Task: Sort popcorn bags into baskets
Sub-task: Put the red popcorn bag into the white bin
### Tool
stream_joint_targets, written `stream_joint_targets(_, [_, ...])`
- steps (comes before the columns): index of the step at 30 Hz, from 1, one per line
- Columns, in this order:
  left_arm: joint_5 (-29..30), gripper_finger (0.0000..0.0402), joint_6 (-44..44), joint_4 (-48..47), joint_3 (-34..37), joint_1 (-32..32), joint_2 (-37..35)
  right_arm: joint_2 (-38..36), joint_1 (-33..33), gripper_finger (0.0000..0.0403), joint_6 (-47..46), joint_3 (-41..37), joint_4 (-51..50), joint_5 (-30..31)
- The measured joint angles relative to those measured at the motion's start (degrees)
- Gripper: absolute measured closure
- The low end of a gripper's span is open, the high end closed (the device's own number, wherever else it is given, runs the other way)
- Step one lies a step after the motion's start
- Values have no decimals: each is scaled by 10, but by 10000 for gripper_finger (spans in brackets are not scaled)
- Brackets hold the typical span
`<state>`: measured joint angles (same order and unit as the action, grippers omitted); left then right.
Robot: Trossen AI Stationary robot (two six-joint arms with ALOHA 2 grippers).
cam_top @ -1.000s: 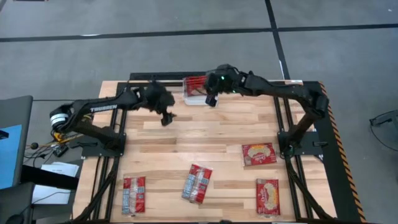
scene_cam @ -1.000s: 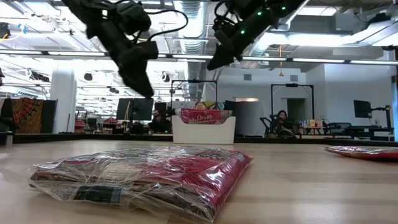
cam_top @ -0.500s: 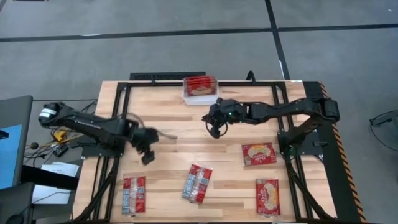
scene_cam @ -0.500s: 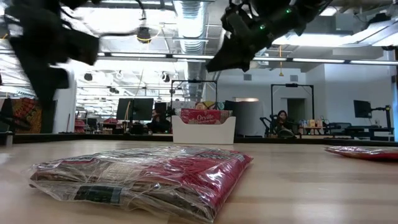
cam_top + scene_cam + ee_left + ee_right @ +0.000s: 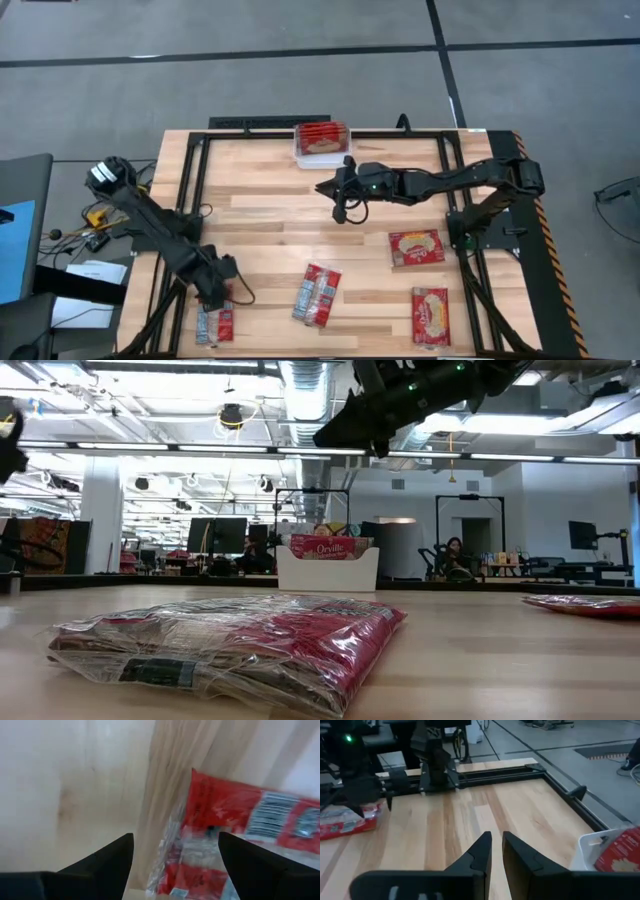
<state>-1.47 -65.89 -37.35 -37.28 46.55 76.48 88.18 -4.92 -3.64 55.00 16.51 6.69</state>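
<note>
Four popcorn bags [image 5: 416, 247] lie flat on the table [image 5: 280, 215]; more stand in the white basket [image 5: 322, 150], one reading "Orville". Left gripper [image 5: 222, 297], fingers spread, hovers over the near-left bag [image 5: 235, 845]. Right gripper [image 5: 343, 212], fingers nearly together and empty, hangs mid-table

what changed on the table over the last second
The left tool swung from beside the bin to the near-left packet, open above it. The right tool pulled back from the bin toward mid-table, empty. The four loose packets and the bin stayed put.
</note>
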Motion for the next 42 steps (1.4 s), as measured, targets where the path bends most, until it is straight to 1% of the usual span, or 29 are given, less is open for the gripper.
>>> stream_joint_targets(4, [-19, 129, 0, 38, -2, 12, 53, 0, 12, 333, 0, 0, -1, -1])
stream_joint_targets(7, [-33, 163, 20, 53, -6, 12, 81, 0, 18, 333, 0, 0, -1, -1])
stream_joint_targets(9, [-35, 205, 33, 48, -7, 12, 87, 0, 20, 333, 1, 0, -1, -1])
stream_joint_targets(12, [-35, 290, 55, 37, -3, 9, 85, 0, 20, 332, 1, 0, -3, -1])
stream_joint_targets(14, [-21, 354, 72, 30, -2, 3, 74, 0, 19, 332, 1, 0, -7, 0])
stream_joint_targets(15, [-8, 377, 79, 22, -1, -3, 66, 0, 19, 332, 2, 0, -12, 0])
stream_joint_targets(16, [12, 387, 84, 13, 0, -10, 57, 0, 19, 332, 2, 0, -18, 0])
stream_joint_targets(19, [110, 389, 115, 3, 2, -30, 28, 0, 19, 332, -4, 0, -53, 12])
stream_joint_targets(21, [163, 395, 137, -3, 3, -44, 2, 0, 19, 332, -17, 1, -91, 14])
stream_joint_targets(23, [200, 399, 163, 7, 2, -61, -28, 0, 19, 332, -32, 1, -127, 14])
stream_joint_targets(26, [267, 401, 221, 13, 1, -88, -72, 0, 24, 332, -48, 1, -162, 14])
stream_joint_targets(28, [326, 401, 265, 32, 1, -110, -98, 0, 29, 332, -50, 1, -169, 14])
stream_joint_targets(30, [371, 401, 324, 53, 1, -139, -116, 0, 35, 332, -50, 1, -169, 14])
stream_joint_targets(32, [384, 401, 398, 83, 1, -178, -123, 0, 39, 332, -50, 1, -167, 20])
stream_joint_targets(33, [379, 401, 432, 104, 1, -201, -123, 0, 40, 332, -50, 1, -166, 28])
stream_joint_targets(35, [345, 401, 489, 146, 1, -248, -123, 0, 40, 332, -50, 1, -165, 39])
stream_joint_targets(37, [304, 401, 542, 185, 1, -285, -119, 0, 40, 332, -50, 1, -165, 39])
stream_joint_targets(38, [293, 401, 566, 203, 1, -299, -117, 0, 40, 332, -50, 1, -165, 39])
stream_joint_targets(42, [288, 401, 651, 279, 1, -343, -118, 2, 40, 332, -52, 1, -165, 39])
